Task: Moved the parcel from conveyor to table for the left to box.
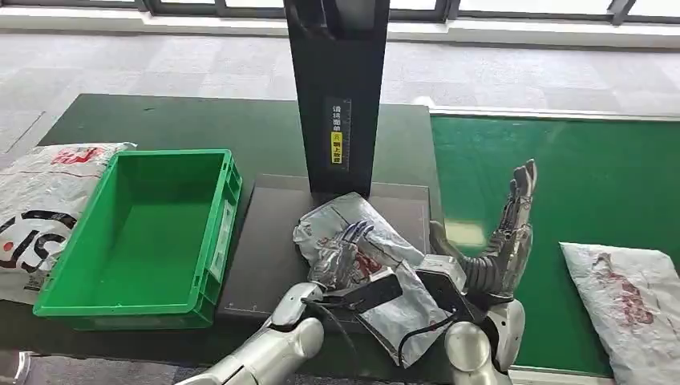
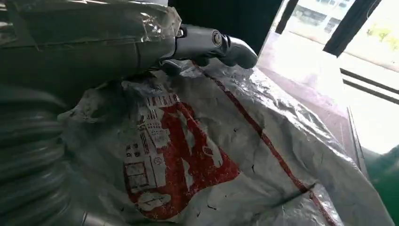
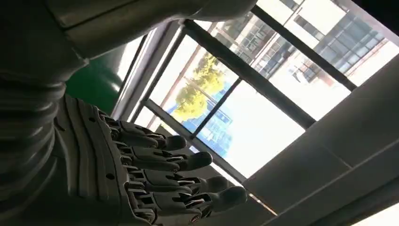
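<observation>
A crumpled silver-white parcel (image 1: 333, 218) with red print lies on the grey plate (image 1: 265, 249) in front of the black post. My left hand (image 1: 343, 250) lies over its middle, not gripping it. The left wrist view shows the parcel (image 2: 226, 155) spread out under the hand, with the fingers outstretched over its far part. My right hand (image 1: 509, 233) is raised beside the parcel at the conveyor's edge, fingers spread and pointing up, holding nothing. The right wrist view has the right hand (image 3: 141, 174) against the windows. The green box (image 1: 212, 233) stands to the left, nothing in it.
The black post (image 1: 337, 96) rises right behind the parcel. A second printed parcel (image 1: 629, 297) lies on the green conveyor (image 1: 577, 176) at the right. A large white printed bag (image 1: 36, 208) lies left of the box, near the table's edge.
</observation>
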Available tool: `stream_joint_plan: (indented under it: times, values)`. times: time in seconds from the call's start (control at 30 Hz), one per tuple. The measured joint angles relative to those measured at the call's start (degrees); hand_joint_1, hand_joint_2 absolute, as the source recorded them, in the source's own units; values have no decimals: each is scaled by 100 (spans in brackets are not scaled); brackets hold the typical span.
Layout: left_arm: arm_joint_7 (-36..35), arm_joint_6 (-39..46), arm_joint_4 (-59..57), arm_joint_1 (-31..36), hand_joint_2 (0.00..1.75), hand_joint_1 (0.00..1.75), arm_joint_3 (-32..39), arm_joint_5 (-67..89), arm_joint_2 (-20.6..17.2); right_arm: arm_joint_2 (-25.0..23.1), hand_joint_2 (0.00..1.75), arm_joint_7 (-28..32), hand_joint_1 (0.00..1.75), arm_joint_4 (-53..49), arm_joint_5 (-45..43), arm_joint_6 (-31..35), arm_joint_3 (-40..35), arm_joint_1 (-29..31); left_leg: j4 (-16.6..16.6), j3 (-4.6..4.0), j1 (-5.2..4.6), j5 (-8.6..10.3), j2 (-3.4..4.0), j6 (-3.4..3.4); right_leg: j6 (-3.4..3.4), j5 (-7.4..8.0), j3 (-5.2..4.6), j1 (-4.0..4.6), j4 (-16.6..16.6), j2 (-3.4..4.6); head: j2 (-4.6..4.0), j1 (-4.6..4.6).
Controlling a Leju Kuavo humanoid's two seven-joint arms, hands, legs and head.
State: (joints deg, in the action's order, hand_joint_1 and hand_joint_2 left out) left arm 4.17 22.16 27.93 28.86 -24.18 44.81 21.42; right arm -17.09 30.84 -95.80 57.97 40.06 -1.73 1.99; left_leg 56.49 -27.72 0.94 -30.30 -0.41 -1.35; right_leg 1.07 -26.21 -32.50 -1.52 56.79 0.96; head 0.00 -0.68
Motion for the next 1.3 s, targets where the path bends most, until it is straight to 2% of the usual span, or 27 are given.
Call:
stream_joint_plan:
  times: [0.03, 1.17, 1.3]
  values:
    - [-68, -41, -37, 16, 175, 175, -31, 44, 2, 0, 175, -22, 0, 0, 2, 0, -4, 0, 0, 0, 0, 0, 0, 0, 0, 0, 0, 0, 0, 0, 0, 0]
    - [-502, -310, -264, 120, 175, 175, -249, 637, 15, 0, 175, -181, 0, 0, 81, 0, -57, 0, 0, 2, 0, 0, -1, 0, 0, 0, 5, 0, 0, -1, 0, 0]
    - [-623, 309, -234, 80, 175, 175, -243, 928, 7, 0, 175, -387, 0, -96, 240, 0, -116, -13, 0, 2, 0, 0, 0, 0, 0, 0, 3, 0, 0, 0, 0, 0]
